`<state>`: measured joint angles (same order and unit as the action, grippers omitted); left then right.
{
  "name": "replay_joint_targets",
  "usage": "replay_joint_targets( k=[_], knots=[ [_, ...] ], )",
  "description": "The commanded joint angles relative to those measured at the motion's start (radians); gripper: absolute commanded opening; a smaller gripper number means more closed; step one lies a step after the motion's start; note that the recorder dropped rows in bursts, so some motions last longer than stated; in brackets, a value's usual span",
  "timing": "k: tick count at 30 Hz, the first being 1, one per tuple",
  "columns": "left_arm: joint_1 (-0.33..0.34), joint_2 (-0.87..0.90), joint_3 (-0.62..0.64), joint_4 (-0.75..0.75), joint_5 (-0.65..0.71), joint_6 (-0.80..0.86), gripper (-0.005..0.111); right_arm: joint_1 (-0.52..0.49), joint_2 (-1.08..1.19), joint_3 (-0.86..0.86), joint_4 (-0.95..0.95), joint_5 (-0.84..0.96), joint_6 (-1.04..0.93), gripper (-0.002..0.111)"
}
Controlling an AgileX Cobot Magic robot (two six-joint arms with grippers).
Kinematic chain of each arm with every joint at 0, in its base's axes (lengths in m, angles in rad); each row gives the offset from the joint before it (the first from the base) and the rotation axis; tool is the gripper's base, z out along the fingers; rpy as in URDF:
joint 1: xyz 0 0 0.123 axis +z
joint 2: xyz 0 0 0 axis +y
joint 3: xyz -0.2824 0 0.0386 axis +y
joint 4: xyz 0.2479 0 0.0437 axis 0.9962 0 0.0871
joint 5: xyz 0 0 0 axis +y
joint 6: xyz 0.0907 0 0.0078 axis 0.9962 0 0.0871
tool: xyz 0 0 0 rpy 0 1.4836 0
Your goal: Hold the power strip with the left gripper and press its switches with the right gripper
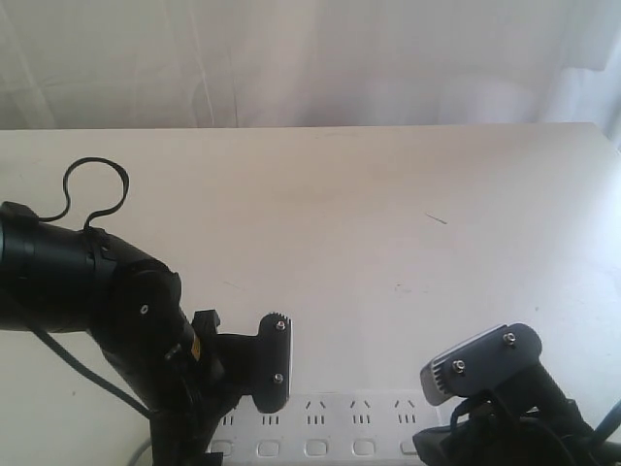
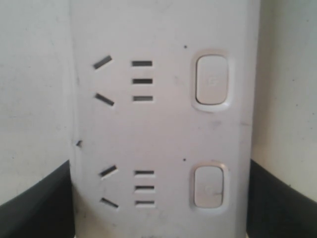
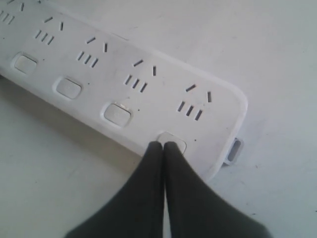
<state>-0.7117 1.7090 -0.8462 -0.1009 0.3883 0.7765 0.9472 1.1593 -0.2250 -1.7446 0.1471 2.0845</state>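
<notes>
We saw a white table (image 1: 388, 214) with a long white power strip (image 1: 359, 427) lying flat along the bottom edge of the exterior view. A row of outlets (image 1: 361, 413) ran along it. A row of small white switches (image 1: 315, 448) ran just under them, closer to the bottom edge.

The left gripper (image 2: 158, 203) was at the lower left of the exterior view. A thin black cable (image 1: 92, 189) made a loop above its arm. In the left wrist view, its two dark fingers (image 2: 34, 203) sat one on each long side of the power strip. They touched its edges, so the strip was squeezed between them. That view showed two outlets and two switches up close, and both switches lay apart from the fingers.

The right gripper (image 3: 163, 145) was at the lower right of the exterior view. There we could see its dark grey block (image 1: 480, 364) with two screws. Its tips were cut off there by the edge of the picture. In the right wrist view, its two black fingers (image 3: 143, 188) were pressed tight together with nothing between them. Their tips rested on the last switch (image 3: 177, 139), the one nearest the rounded end of the strip. The other three switches in that view sat apart from the fingers. A small grey tab (image 3: 234, 150) stuck out from that end of the strip.
</notes>
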Motion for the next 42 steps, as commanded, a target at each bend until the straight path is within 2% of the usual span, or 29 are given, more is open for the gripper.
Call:
replay_joint_targets(
  k=[1, 15, 25, 42],
  knots=[
    [-0.009, 0.026, 0.029, 0.009, 0.043, 0.011, 0.0, -0.001, -0.004, 0.001, 0.0, -0.006, 0.005, 0.0],
    [-0.009, 0.026, 0.029, 0.005, 0.031, 0.011, 0.0, -0.001, 0.145, -0.024, 0.0, 0.054, 0.005, 0.0],
    [-0.009, 0.026, 0.029, 0.005, 0.028, 0.011, 0.0, -0.001, 0.147, -0.097, 0.0, 0.007, 0.005, 0.0],
    [-0.009, 0.026, 0.029, 0.005, 0.039, 0.011, 0.0, -0.001, 0.151, -0.099, 0.0, 0.011, 0.005, 0.0]
  ],
)
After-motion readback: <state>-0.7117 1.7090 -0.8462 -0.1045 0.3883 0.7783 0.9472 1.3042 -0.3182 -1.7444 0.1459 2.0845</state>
